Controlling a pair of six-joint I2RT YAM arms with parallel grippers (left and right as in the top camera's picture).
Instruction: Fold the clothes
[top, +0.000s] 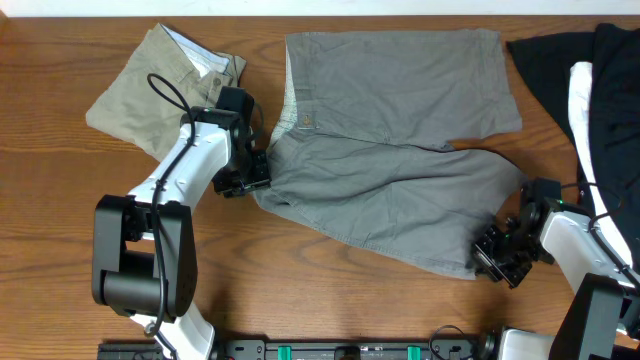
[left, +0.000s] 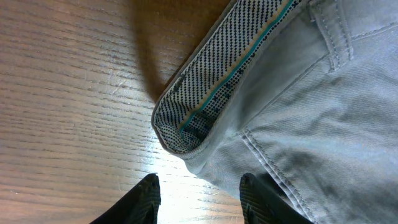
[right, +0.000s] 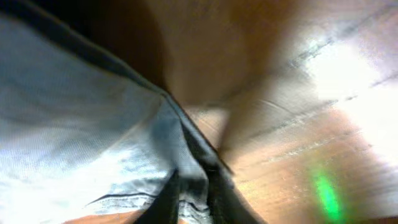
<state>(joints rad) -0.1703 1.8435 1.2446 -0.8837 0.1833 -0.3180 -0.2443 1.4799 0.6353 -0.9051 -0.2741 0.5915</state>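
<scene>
Your right gripper (top: 503, 255) is pinching the leg hem of the grey shorts (top: 400, 130), fingers pressed together on a fold of cloth. Your left gripper (top: 245, 180) is sitting spread at the waistband end. Its fingers (left: 149, 199) are standing apart with bare wood between them, and the cloth is overlapping one finger without being clamped.

The shorts are lying flat between your two grippers on the wooden table (top: 60, 200), which is showing long brown grain and bright glare under both wrists. On the left gripper's outer side, the khaki shorts (top: 150, 90) are lying loosely folded, near the grey pair. Beyond the right gripper, a black garment (top: 550, 70) is lying towards the table's far edge.

Overhead you are getting the whole spread. Only the left wrist is showing you the waistband's dotted lining (left: 211, 93) with its teal stripe, turned outward just ahead of the fingertips. The right wrist view is blurred, giving you only cloth between the fingers and a green glint on the wood.
</scene>
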